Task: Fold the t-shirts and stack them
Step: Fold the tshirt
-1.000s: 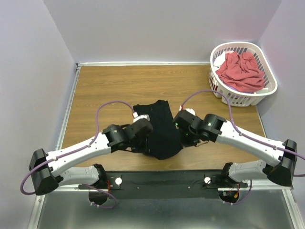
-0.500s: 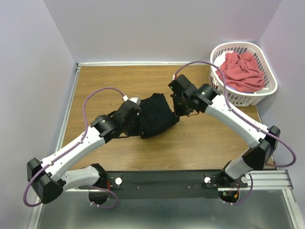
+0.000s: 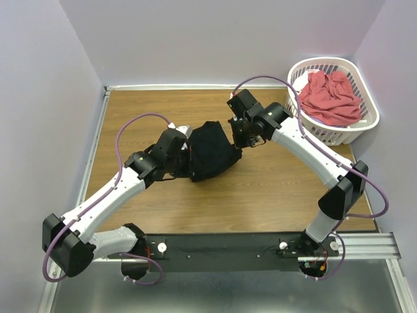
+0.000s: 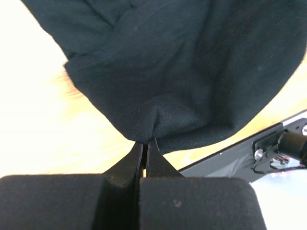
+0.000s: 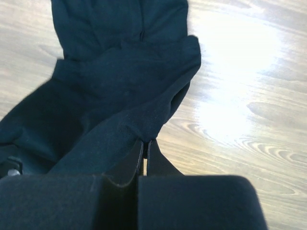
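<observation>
Both arms have carried the black t-shirt [image 3: 210, 151] farther up the table [image 3: 143, 111], and I'm holding it spread between them, left gripper [image 4: 145, 143] clamped on its left edge, right gripper [image 5: 145, 143] on its right, span running left-right.

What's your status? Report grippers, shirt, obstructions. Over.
Left gripper shut on black t-shirt. Right gripper shut on it too. Shirt spread between arms. Red t-shirt in basket, far right; no obstruction seen.
</observation>
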Controlling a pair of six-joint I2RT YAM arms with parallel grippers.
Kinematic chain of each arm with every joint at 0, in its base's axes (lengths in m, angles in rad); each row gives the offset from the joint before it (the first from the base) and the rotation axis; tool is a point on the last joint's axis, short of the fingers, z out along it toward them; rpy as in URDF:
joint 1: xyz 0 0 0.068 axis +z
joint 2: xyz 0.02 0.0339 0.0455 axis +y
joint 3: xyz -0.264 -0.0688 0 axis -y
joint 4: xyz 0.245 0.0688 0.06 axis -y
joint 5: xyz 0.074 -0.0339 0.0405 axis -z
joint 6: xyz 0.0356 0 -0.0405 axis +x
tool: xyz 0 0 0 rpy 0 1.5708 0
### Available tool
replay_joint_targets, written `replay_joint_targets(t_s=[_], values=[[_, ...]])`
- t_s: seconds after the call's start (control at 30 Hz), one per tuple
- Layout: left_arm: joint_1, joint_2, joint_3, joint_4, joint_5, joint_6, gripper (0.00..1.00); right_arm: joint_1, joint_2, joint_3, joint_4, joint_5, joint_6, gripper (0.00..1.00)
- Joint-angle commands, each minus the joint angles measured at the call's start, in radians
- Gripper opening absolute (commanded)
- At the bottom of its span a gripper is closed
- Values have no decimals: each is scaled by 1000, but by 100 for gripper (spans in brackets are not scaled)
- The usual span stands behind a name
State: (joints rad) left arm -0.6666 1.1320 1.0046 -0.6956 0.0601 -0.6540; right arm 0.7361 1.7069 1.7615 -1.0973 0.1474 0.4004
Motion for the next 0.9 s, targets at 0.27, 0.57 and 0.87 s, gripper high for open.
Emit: replay_joint_targets(t_s=[0.27,0.57,0.87], values=[[-220,-155,-127,18,66,-74,0,-1,-389,-386,2,-291,24,1],[-475,-250,-201,18,43,-299,0,0,-628,-520,-134,-351,77,0],[-392,-207,-150,28,6,-236,0,2,-483,-335,-124,-177,55,0]])
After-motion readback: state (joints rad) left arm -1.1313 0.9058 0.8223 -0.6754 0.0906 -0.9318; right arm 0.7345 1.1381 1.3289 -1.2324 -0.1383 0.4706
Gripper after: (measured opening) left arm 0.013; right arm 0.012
